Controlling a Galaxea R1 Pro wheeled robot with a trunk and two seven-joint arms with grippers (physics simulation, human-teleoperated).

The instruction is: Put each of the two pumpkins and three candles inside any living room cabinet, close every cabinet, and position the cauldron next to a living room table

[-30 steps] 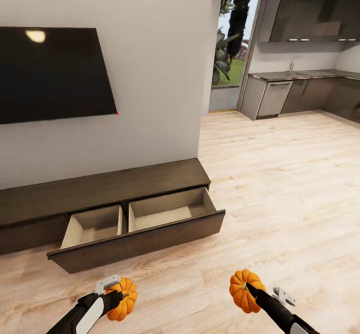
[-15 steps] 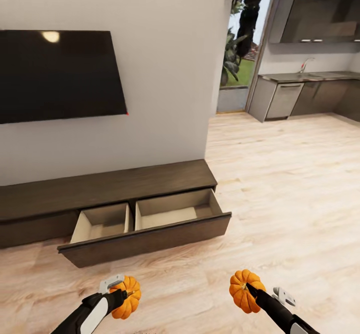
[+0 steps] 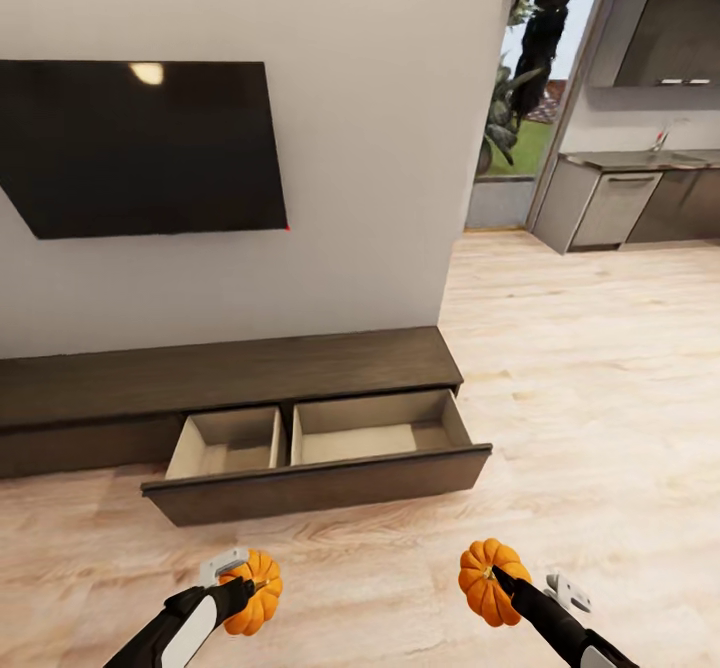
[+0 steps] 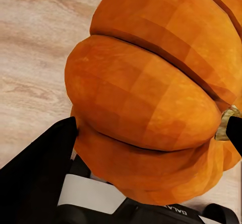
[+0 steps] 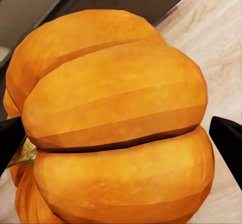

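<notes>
Each hand carries an orange ribbed pumpkin above the wooden floor. My left gripper (image 3: pixel 250 588) is shut on one pumpkin (image 3: pixel 256 593), close up in the left wrist view as pumpkin (image 4: pixel 151 93). My right gripper (image 3: pixel 488 576) is shut on the other pumpkin (image 3: pixel 484 580), which the right wrist view has as pumpkin (image 5: pixel 116 123). Ahead stands the long dark-brown cabinet (image 3: pixel 220 373) against the wall, its right drawer (image 3: pixel 320 483) pulled out. Two beige compartments inside it are bare. The candles and the cauldron are out of view.
A black TV (image 3: pixel 140 148) hangs on the white wall above the cabinet. To the right, past the wall's corner, a kitchen with grey units (image 3: pixel 620 208) and a glass door (image 3: pixel 520 98) opens up. Light wooden floor (image 3: pixel 600 398) lies between me and the cabinet.
The whole view has swung to the left relative to the room's things, so cabinet, TV and kitchen sit further right. Both grippers keep their pumpkins in the same pose.
</notes>
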